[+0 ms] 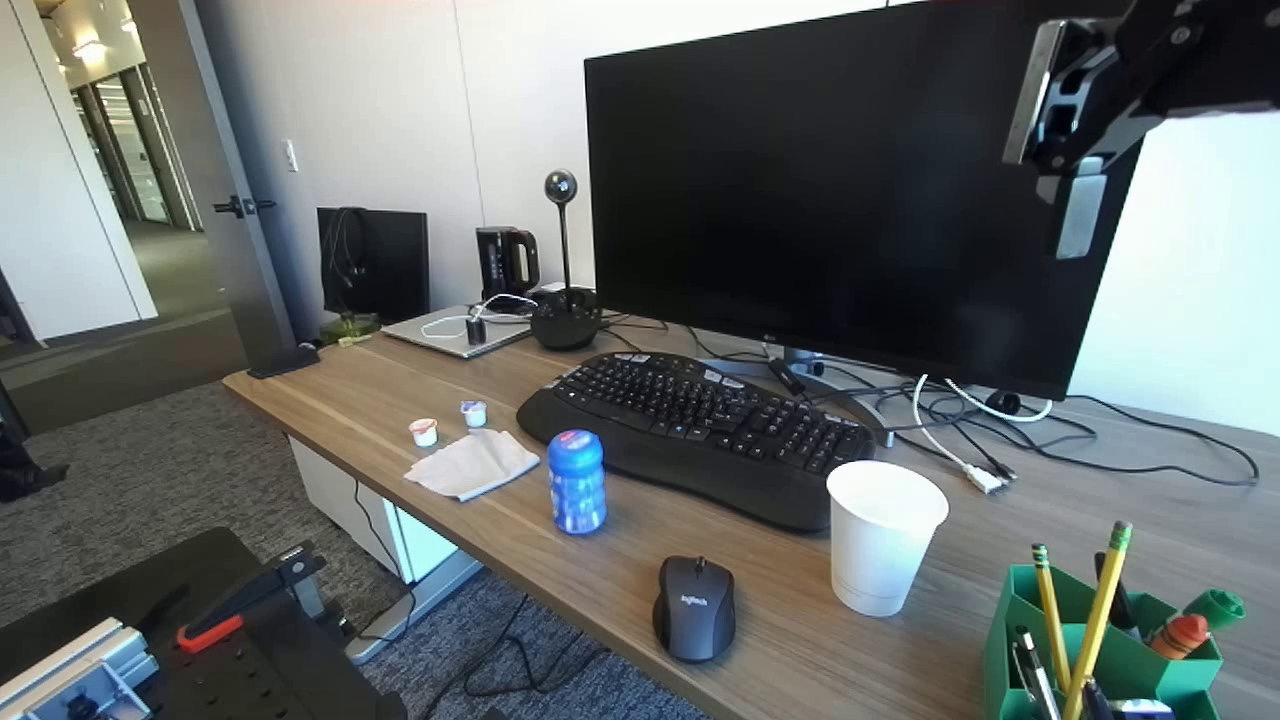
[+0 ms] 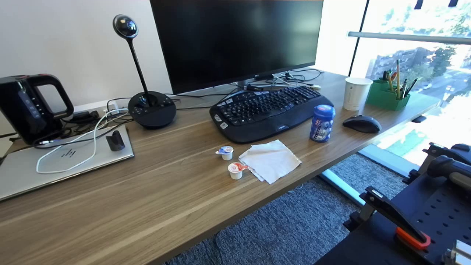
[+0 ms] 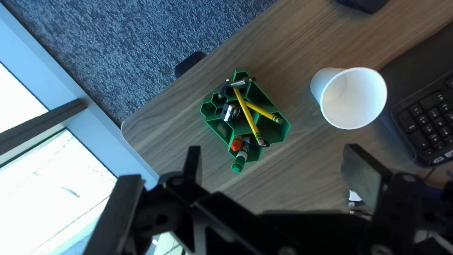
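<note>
green hex-cell organizer (image 3: 274,131): on the desk (image 3: 300,184), below the gripper (image 1: 1046,208) and out past its fingertips in the wrist view; nearest thing to it, untouched.
gripper: fingers spread wide, holding nothing; hangs well above the desk, in front of the monitor (image 1: 800,200) in an exterior view.
why so: organizer sits flat on its base, mouths up, probably to keep its contents standing and easy to grab; they lean because the cells are wider than the pens and pencils.
aim: cell mouths face up, gripper's side; outline seen from above is about as long as wide, so no clear long axis.
yellow pencils (image 3: 248,116): crossed, eraser ends up, slanting toward the gripper in the wrist view.
green marker (image 3: 240,161): overhangs the rim on the gripper side.
paper cup (image 3: 320,83): also past the fingertips, to the organizer's right in the wrist view; upright.
wave keyboard (image 1: 700,430): just past the cup; contact unclear.
logitech mouse (image 1: 695,610): farther out, toward the desk's front edge.
mentos gum jar (image 2: 321,125): beyond the mouse, standing.
white cloth (image 2: 270,161), creamer cups (image 2: 227,152): farthest of these from the gripper.
</note>
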You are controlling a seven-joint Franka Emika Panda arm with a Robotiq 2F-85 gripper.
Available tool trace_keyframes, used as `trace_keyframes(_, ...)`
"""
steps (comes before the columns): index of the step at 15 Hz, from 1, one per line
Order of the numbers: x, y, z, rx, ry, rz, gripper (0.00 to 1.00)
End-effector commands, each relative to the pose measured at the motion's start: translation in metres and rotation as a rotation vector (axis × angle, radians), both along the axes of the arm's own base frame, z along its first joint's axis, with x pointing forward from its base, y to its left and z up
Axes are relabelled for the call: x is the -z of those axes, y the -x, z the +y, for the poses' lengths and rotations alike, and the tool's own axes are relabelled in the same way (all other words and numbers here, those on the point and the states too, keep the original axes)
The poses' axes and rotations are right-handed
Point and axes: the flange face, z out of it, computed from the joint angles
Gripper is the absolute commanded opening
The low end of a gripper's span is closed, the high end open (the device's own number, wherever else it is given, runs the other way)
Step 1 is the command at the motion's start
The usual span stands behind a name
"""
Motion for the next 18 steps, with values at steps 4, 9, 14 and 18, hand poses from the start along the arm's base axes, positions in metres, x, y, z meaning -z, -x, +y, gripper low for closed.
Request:
trace_keyframes(4, 0.029, -0.013, 0.001, 0.046, 0.014, 0.039, 1.00)
trace_keyframes(9, 0.047, -0.012, -0.007, 0.045, 0.014, 0.068, 1.00)
trace_keyframes(14, 0.071, -0.007, -0.016, 0.038, 0.025, 0.121, 1.00)
trace_keyframes(18, 0.087, -0.005, -0.018, 0.022, 0.032, 0.167, 1.00)
